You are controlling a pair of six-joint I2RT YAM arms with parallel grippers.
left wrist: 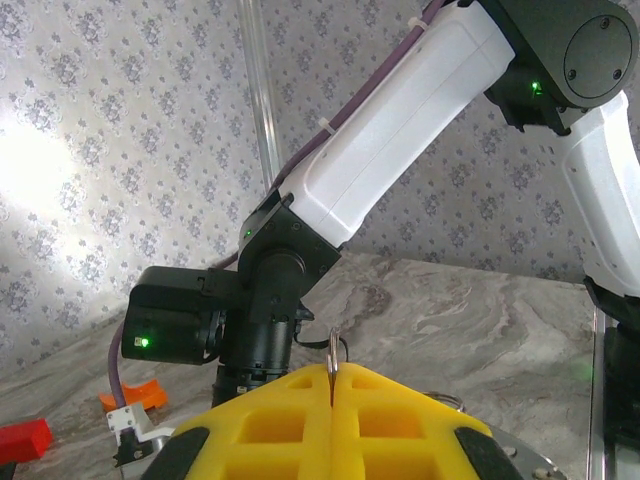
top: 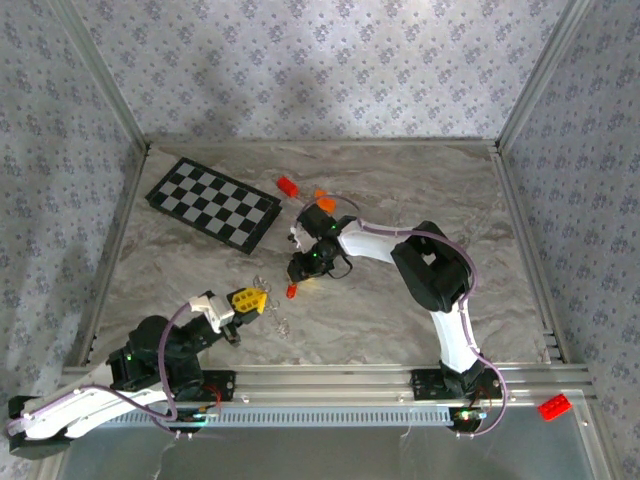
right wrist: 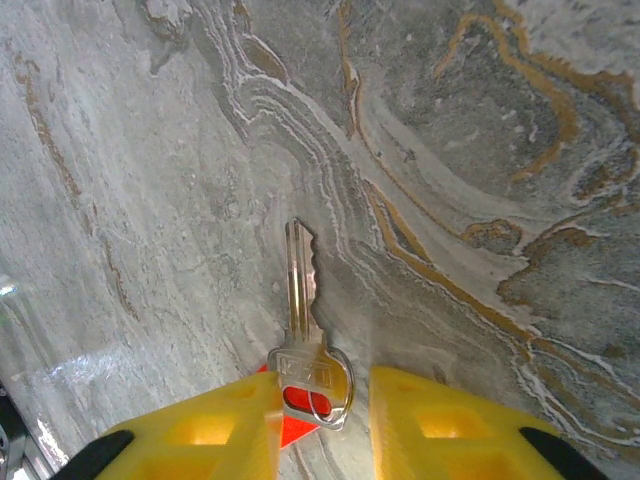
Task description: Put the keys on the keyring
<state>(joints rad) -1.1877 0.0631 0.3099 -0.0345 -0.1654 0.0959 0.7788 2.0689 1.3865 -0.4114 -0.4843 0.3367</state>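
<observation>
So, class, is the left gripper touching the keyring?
Touching. The left wrist view shows the keyring pinched in the seam between the shut yellow fingers of the left gripper.

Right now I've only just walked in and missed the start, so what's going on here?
The left gripper is shut on the thin metal keyring, which stands on edge in its grip. The right gripper is low over the marbled table, jaws open either side of the bare metal head of a key lying flat there. The key is not yet on the ring.
</observation>
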